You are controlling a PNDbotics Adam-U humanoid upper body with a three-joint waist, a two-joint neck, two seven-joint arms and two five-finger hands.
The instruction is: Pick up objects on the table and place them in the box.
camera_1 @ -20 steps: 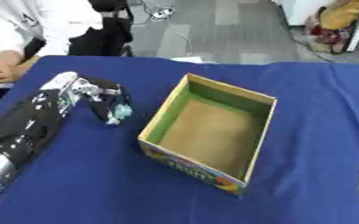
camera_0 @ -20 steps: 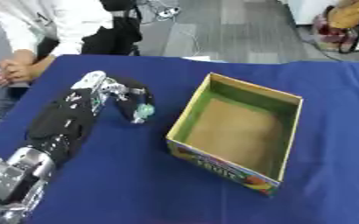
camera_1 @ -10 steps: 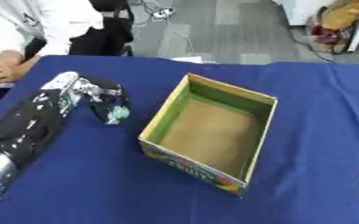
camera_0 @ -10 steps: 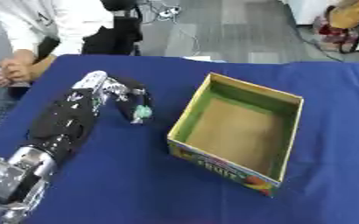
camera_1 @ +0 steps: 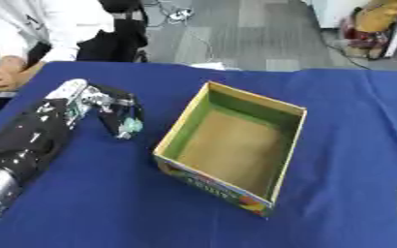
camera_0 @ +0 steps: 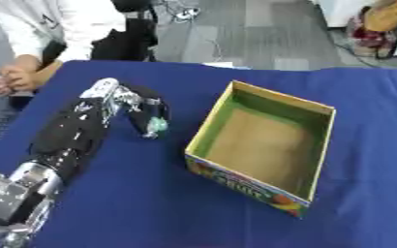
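Small pale-green object (camera_0: 157, 125) sits low over blue tablecloth (camera_0: 134, 193), pinched in curled fingers of left hand (camera_0: 124, 99), left of cardboard box (camera_0: 266, 145). We find box interior bare: no deposit yet. Transfer and release outstanding. Right hand barely visible; fingers undeterminable.

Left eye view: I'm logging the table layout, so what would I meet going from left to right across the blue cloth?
Robot's black left hand, fingers curled round a small pale green object → open cardboard box with green inner walls, empty, standing apart from the hand.
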